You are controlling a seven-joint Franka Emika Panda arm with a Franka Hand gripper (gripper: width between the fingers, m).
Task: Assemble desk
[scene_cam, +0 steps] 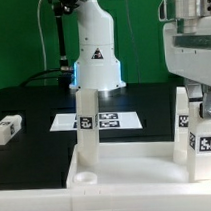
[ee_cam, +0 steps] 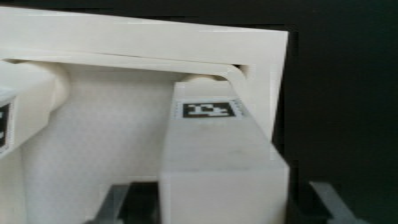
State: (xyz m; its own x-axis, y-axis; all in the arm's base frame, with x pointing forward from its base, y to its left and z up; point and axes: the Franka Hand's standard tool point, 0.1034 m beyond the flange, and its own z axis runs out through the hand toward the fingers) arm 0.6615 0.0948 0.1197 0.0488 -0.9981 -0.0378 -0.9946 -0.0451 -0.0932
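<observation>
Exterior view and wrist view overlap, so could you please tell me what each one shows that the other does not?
Exterior only: the robot base, the marker board, a loose leg lying on the table, and a standing leg at a corner of the tabletop. Wrist only: the dark fingers flanking a third leg close up, though contact is unclear. Both: the tabletop, the third leg with its tag, and the gripper at it.

Bright, even light; soft, low-resolution frames
</observation>
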